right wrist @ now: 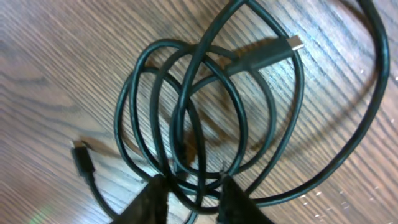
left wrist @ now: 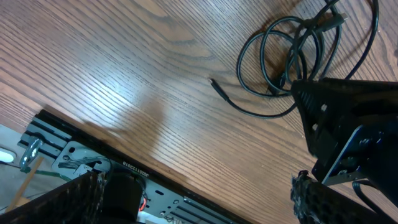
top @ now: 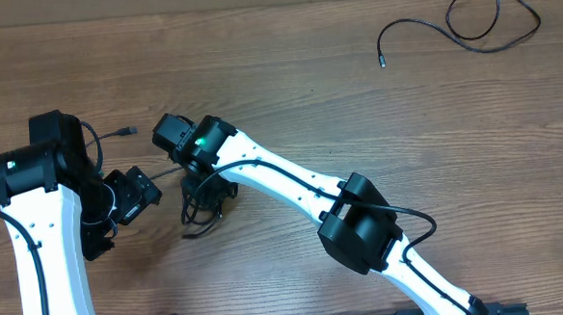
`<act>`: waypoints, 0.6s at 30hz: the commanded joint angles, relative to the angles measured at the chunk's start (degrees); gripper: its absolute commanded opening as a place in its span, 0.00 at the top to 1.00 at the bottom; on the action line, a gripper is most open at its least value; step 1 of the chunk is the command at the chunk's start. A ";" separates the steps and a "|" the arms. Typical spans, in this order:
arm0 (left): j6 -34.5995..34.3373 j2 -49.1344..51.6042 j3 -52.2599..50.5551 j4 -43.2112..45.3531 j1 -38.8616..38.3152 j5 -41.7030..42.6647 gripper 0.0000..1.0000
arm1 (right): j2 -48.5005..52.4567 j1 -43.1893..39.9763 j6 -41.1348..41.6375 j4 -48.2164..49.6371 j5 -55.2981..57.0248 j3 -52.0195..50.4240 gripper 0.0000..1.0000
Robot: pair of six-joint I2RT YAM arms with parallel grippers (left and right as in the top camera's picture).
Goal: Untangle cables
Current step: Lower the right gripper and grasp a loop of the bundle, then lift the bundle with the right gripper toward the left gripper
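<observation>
A tangle of cables [top: 199,212] lies in black loops on the wooden table, left of centre. My right gripper [top: 209,192] is down on it. In the right wrist view its fingers [right wrist: 155,199] stand close together on either side of several strands of the coil [right wrist: 205,99]. A silver-tipped plug [right wrist: 292,45] and a small black plug [right wrist: 81,155] lie loose. Another cable [top: 467,22] lies apart at the far right. My left gripper [top: 134,194] is open beside the tangle [left wrist: 286,56], holding nothing.
A thin cable end with a plug [top: 126,132] lies by the left arm's elbow. The right arm's black gripper body [left wrist: 348,124] fills the right of the left wrist view. A metal rail [left wrist: 124,171] runs along the table's near edge.
</observation>
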 commanded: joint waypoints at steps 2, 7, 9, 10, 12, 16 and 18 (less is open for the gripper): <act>1.33 0.17 -0.20 0.00 0.24 0.22 0.00 | 0.20 -0.11 -0.31 0.28 -0.35 -0.17 0.76; 1.31 0.17 -0.20 0.00 0.24 0.24 0.00 | 0.20 -0.11 -0.31 0.37 -0.83 -0.70 0.65; 1.31 0.17 -0.20 -0.02 0.24 0.26 0.00 | 0.20 -0.11 -0.31 0.83 -0.96 -1.81 0.70; 1.31 0.17 -0.20 -0.02 0.24 0.26 0.00 | 0.20 -0.09 -0.31 1.46 -0.96 -2.86 0.73; 1.31 0.17 -0.20 -0.02 0.24 0.33 0.00 | 0.22 -0.11 -0.31 2.21 -0.94 -4.20 0.80; 1.31 0.17 -0.20 0.00 0.24 0.66 0.00 | 0.20 -0.22 -0.28 2.43 -0.90 -4.46 0.96; 1.31 0.17 -0.20 0.04 0.20 0.68 0.00 | 0.17 -0.59 -0.26 2.32 -0.90 -3.78 0.96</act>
